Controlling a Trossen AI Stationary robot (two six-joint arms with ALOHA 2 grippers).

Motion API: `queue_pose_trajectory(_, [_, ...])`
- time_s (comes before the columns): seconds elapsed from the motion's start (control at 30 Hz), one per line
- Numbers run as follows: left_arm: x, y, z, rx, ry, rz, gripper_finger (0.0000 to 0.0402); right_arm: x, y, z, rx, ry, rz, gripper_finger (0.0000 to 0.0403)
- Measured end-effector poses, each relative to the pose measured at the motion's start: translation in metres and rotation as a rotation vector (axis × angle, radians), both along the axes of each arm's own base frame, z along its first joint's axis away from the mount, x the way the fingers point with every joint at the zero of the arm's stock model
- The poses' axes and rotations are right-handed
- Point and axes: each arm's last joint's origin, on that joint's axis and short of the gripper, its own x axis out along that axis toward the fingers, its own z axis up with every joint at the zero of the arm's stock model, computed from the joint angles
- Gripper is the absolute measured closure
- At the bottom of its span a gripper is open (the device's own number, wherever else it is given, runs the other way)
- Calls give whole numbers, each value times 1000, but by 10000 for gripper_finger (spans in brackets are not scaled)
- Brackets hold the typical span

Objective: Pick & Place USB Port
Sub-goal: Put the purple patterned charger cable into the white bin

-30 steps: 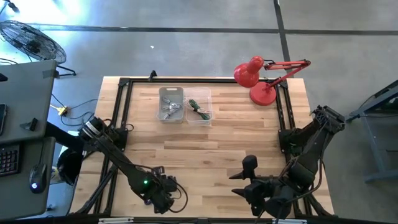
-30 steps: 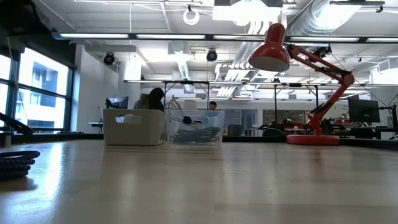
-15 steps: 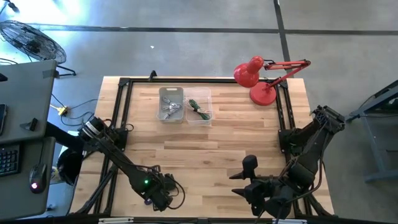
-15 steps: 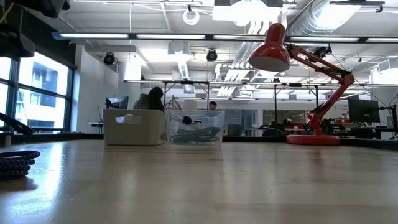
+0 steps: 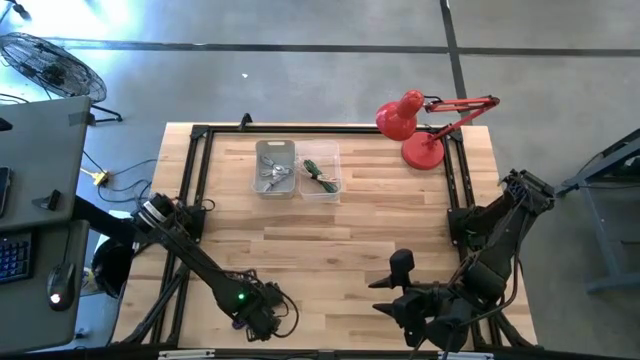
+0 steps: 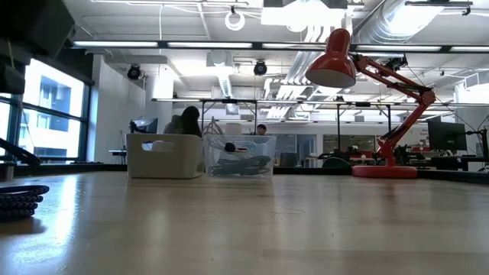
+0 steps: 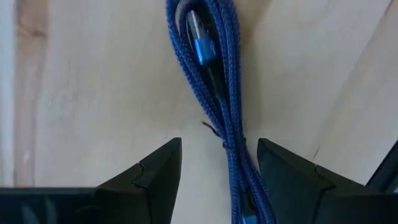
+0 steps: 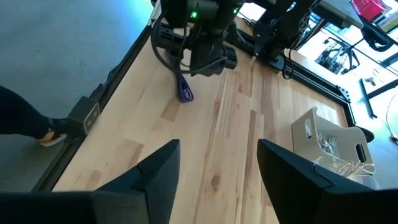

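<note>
Bench: pale wooden top [image 5: 330, 235] with a black frame along its edges, grey floor all round
Left gripper: low at the bench's near edge towards the left corner [image 5: 262, 322], fingers [image 7: 146, 180] spread apart, straddling the cable without touching it
USB cable: coiled blue braided cable [image 7: 214, 93] lying flat on the wood between the left gripper's fingers, a blue plug end showing in the coil; also seen as a small blue loop from the right wrist [image 8: 185, 89]
Right gripper: near the near-right corner [image 5: 385, 297], fingers [image 8: 146, 180] apart, nothing between them
Bins: white bin [image 5: 275, 168] and clear bin [image 5: 320, 170] touching side by side near the far edge, coiled cables inside, well apart from both arms
Lamp: red desk lamp [image 5: 415, 125] at the far-right corner
Obstructions: left arm's own wrist covers the cable from above
Background: person seated behind the bins in the low view [image 6: 183, 122]
</note>
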Motion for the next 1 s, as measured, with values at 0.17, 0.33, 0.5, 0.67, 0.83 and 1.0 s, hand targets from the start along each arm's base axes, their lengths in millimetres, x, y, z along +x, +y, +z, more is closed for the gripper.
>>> queue_pose_trajectory(0.17, [2, 1, -6, 10, 20, 0, 197, 0, 0, 0, 0, 0, 0, 197])
queue_pose_trajectory(0.33, [3, 4, -7, 31, 23, 1, 197, 0, 0, 0, 3, -2, -1, 197])
queue_pose_trajectory(0.5, [1, 9, -15, 35, 41, 11, 197, 0, 0, 0, 22, 1, -6, 197])
queue_pose_trajectory(0.67, [-2, 16, -24, 18, 51, -7, 211, 0, 1, 0, 37, 14, 6, 197])
queue_pose_trajectory(0.83, [-3, 19, -28, 84, 15, -51, 335, 0, 1, 0, 43, 21, 13, 197])
queue_pose_trajectory(1.0, [-1, 19, -27, 143, -45, -124, 375, 0, 1, 0, 43, 22, 13, 197])
